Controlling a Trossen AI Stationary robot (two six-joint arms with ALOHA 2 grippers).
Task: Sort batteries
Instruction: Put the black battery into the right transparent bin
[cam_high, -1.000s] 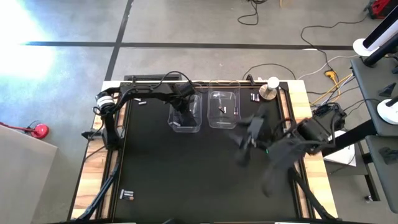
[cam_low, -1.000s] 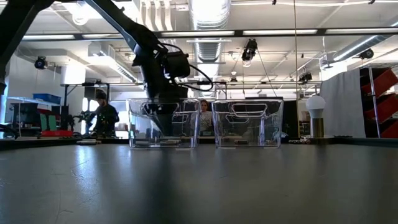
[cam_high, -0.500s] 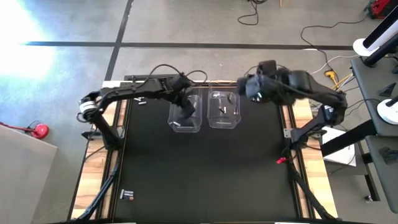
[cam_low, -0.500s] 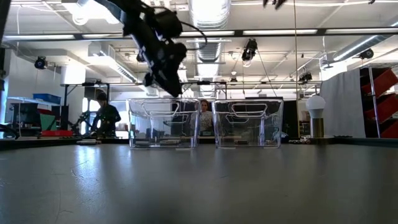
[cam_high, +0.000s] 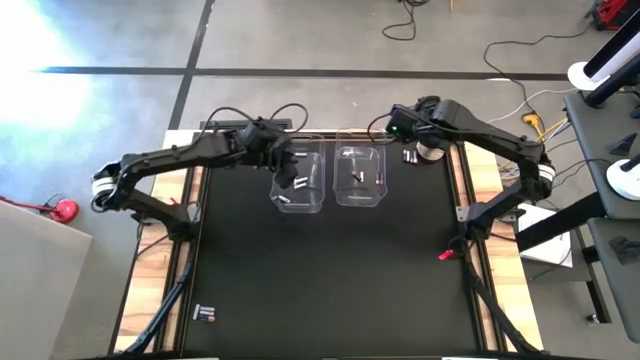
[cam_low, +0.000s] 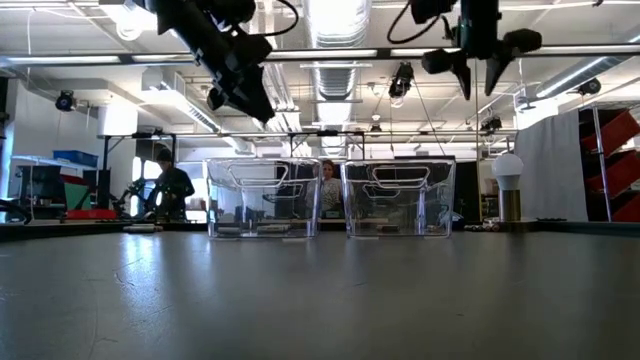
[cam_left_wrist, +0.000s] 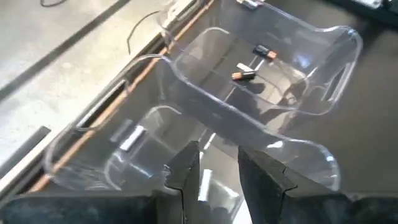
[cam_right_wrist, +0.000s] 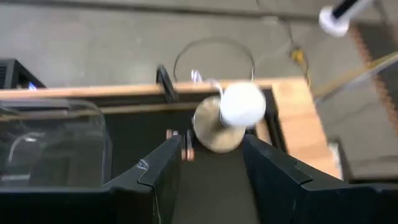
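My left gripper (cam_high: 288, 172) hangs open and empty above the left clear bin (cam_high: 312, 200), high over it in the low view (cam_low: 236, 92). White batteries (cam_left_wrist: 131, 138) lie on that bin's floor. Dark batteries with copper ends (cam_left_wrist: 244, 74) lie in the right clear bin (cam_high: 372, 198). My right gripper (cam_high: 398, 128) is open and raised over the table's far edge (cam_low: 478, 62). Below it, dark batteries (cam_right_wrist: 186, 145) lie on the mat beside a white bulb lamp (cam_right_wrist: 241, 104). More batteries (cam_high: 205, 313) lie at the near left corner.
Both bins stand side by side at the far middle of the black mat (cam_high: 320, 270). The bulb lamp (cam_high: 432, 148) stands at the far right corner, with cables behind it. The mat's near half is mostly bare. People show in the room beyond (cam_low: 168, 188).
My left gripper has risen out of the left bin and now hangs well above its rim. My right arm has swung fast from the near right of the mat toward the far edge, ending raised next to the bulb lamp.
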